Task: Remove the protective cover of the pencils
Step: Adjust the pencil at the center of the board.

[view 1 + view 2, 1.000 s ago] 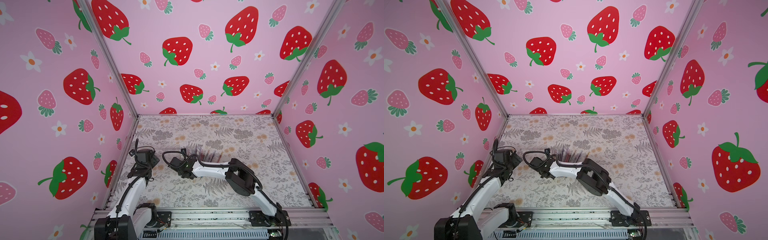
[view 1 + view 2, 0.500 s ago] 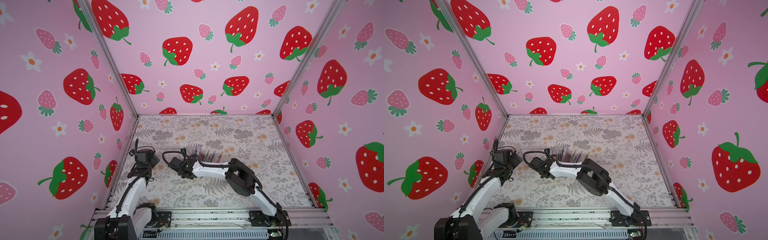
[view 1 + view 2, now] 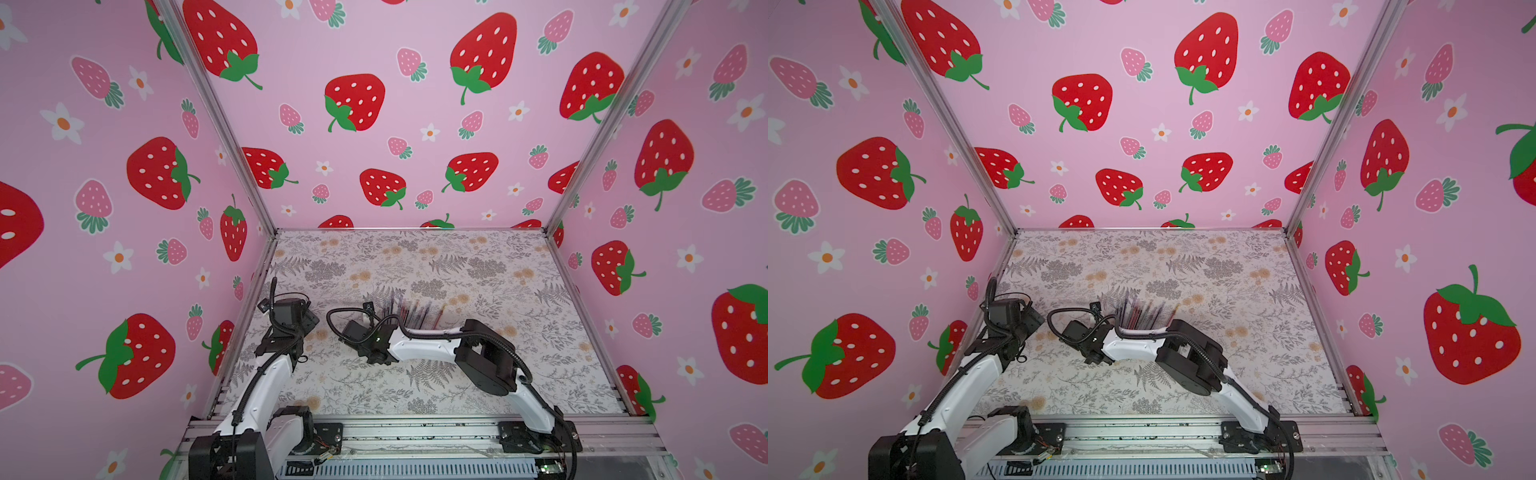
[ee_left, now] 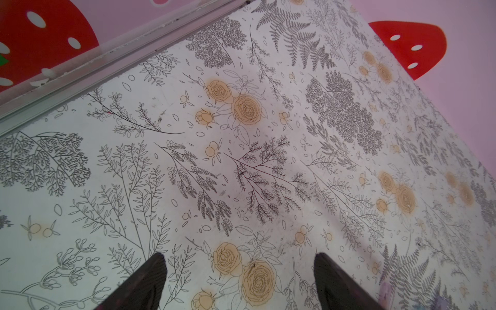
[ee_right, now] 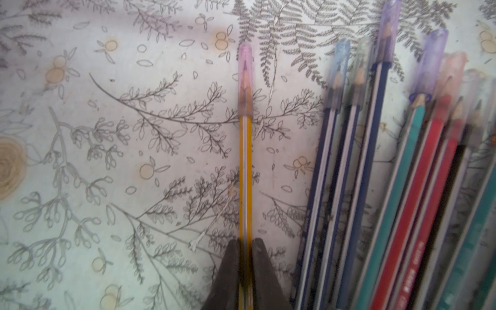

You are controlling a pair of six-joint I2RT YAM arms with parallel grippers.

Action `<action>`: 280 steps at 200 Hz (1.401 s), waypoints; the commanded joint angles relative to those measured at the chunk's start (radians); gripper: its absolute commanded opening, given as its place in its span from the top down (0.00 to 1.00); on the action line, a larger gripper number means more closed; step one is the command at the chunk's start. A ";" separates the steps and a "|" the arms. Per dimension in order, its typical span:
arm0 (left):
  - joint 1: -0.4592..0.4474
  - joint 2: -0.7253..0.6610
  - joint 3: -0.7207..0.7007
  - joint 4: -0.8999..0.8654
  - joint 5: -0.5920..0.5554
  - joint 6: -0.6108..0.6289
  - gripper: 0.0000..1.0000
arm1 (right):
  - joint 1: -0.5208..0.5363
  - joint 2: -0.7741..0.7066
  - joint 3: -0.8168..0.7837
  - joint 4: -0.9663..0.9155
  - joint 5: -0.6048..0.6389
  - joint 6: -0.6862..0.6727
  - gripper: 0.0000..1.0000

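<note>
In the right wrist view my right gripper [image 5: 245, 241] is shut on a gold pencil [image 5: 245, 174], one finger pressed to each side of its shaft. The pencil's tip sits inside a translucent pink protective cover [image 5: 245, 69]. Beside it lie the other pencils [image 5: 402, 174], dark blue, teal and red, fanned on the table, most with clear blue, purple or pink covers [image 5: 386, 32] on their tips. Both top views show the pencils [image 3: 409, 309] [image 3: 1142, 311] just beyond the right wrist. My left gripper [image 4: 239, 255] hangs open over bare table, holding nothing.
The floral-print table [image 3: 457, 270] is enclosed by pink strawberry walls. An aluminium rail [image 4: 107, 59] runs along the table edge near the left arm [image 3: 291, 320]. The right arm [image 3: 478, 357] stretches low across the front middle of the table.
The right gripper's jaws have closed onto the gold pencil. The right arm has shifted slightly toward the front in the top views, and the left gripper stays open.
</note>
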 commanded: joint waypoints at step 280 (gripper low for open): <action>0.003 -0.013 -0.010 -0.001 -0.012 -0.009 0.10 | -0.051 0.106 0.148 -0.331 -0.245 -0.082 0.92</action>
